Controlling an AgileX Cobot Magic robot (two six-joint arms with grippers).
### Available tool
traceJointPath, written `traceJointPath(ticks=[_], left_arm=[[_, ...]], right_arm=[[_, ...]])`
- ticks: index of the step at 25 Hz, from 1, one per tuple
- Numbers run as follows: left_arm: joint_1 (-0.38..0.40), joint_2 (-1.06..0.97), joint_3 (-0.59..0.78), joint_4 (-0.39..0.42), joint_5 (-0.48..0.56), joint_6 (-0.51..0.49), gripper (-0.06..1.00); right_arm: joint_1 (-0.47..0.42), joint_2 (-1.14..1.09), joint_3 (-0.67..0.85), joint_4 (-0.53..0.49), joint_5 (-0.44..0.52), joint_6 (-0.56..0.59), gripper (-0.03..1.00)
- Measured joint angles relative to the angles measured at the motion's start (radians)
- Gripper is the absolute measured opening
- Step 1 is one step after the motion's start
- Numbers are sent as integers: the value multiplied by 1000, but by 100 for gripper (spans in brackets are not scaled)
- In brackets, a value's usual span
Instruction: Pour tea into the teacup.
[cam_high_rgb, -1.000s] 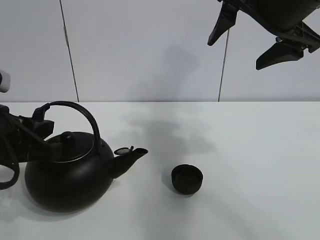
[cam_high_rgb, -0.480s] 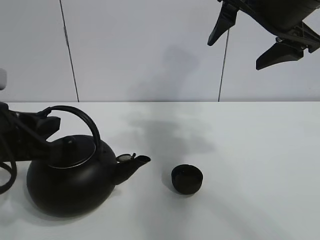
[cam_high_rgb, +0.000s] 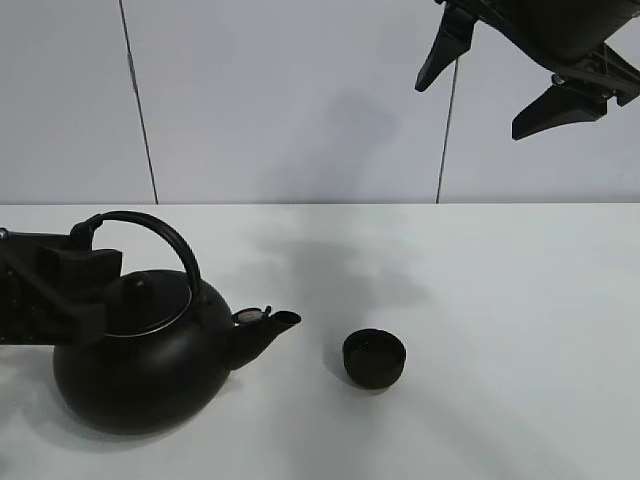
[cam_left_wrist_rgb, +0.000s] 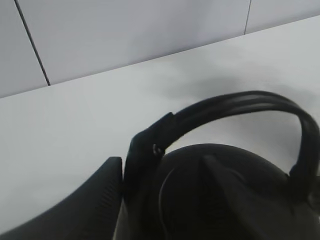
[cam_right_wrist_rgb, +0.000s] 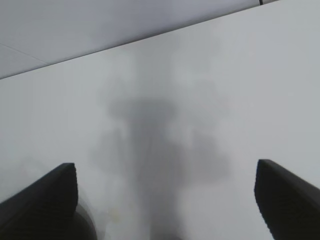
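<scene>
1. Table (cam_high_rgb: 500, 300): white, and it carries only two things, the kettle on the left and the teacup near the middle.
2. Kettle (cam_high_rgb: 140, 355): big round black pot, upright on the table at near left, lid on, arched handle (cam_high_rgb: 160, 232) up, spout (cam_high_rgb: 265, 328) pointing right at the teacup. Not tilted, so nothing is pouring now.
3. Left gripper (cam_high_rgb: 75, 290): at the far-left end of the handle, level with the lid. In the wrist view one finger (cam_left_wrist_rgb: 75, 205) lies just beside the handle base; the other shows dark in front of the lid. The jaws are partly open, letting go of the handle.
4. Right gripper (cam_high_rgb: 515, 75): high up at far right, well clear of the table, jaws spread wide, holding nothing. Its wrist view shows mostly bare table and its own shadow, with some wall and a bit of the kettle at lower left.
5. Teacup (cam_high_rgb: 374, 358): tiny black bowl, upright, just right of the spout tip with a gap between them. Inside is too dark to tell whether it holds tea.
6. Progress, my read: kettle is down and level, so this is either before or after the pour. Can't say which.
</scene>
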Motion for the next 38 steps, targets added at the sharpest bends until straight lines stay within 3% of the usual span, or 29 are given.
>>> traceJointPath(ticks=[11,14,15,17,19,22,25,29,32,38], left_arm=[[0,-226,55,54,2,-15,57],[0,-341,54,70,96,-25,59],[0,-379,48,70,155,-36,59],[0,-471,-2,70,378,-67,61],[0,-542,-105,70,682,-102,64],[0,-585,-337,70,1218,-141,66],[0,-561,-590,70,1584,-142,67],[0,-498,-842,57,1864,-132,67],[22,-408,-1036,5,2041,-120,67],[120,-202,-1304,-151,2228,-50,67]], right_arm=[[0,0,0,0,0,0,66],[0,0,0,0,0,0,66],[0,0,0,0,0,0,66],[0,0,0,0,0,0,66],[0,0,0,0,0,0,66],[0,0,0,0,0,0,66],[0,0,0,0,0,0,66],[0,0,0,0,0,0,66],[0,0,0,0,0,0,66],[0,0,0,33,8,10,66]])
